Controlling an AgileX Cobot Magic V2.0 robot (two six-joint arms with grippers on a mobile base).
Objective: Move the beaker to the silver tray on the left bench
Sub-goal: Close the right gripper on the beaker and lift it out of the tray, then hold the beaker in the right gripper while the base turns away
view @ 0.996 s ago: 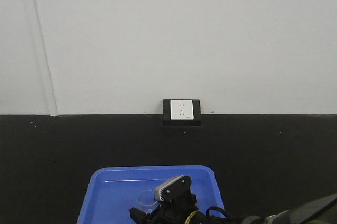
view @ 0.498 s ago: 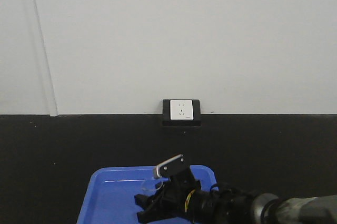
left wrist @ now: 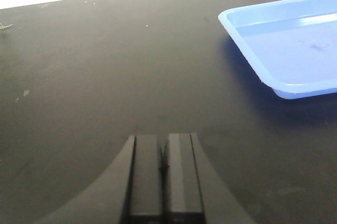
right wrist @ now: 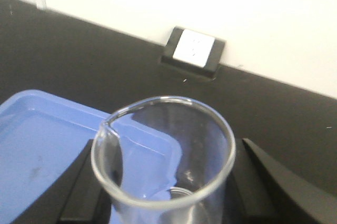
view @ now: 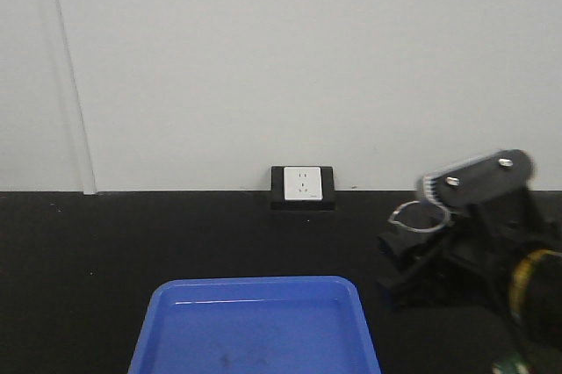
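Observation:
My right gripper (view: 421,255) is shut on the small clear glass beaker (right wrist: 164,158), one black finger on each side of it. The beaker is upright and empty, its pouring lip toward the left. In the front view its rim (view: 420,216) shows above the black jaws, lifted above the black bench, right of the blue tray. My left gripper (left wrist: 163,176) is shut and empty, low over the matte black bench top (left wrist: 105,77). The silver tray is out of view.
A deeper blue plastic tray (view: 255,326) lies on the black bench at the front; it also shows in the left wrist view (left wrist: 289,50) and the right wrist view (right wrist: 42,145). A white wall socket in a black frame (view: 303,185) sits at the wall's foot.
My right gripper has lifted the beaker out of the blue tray and carried it up and to the right. The blue tray now stands empty.

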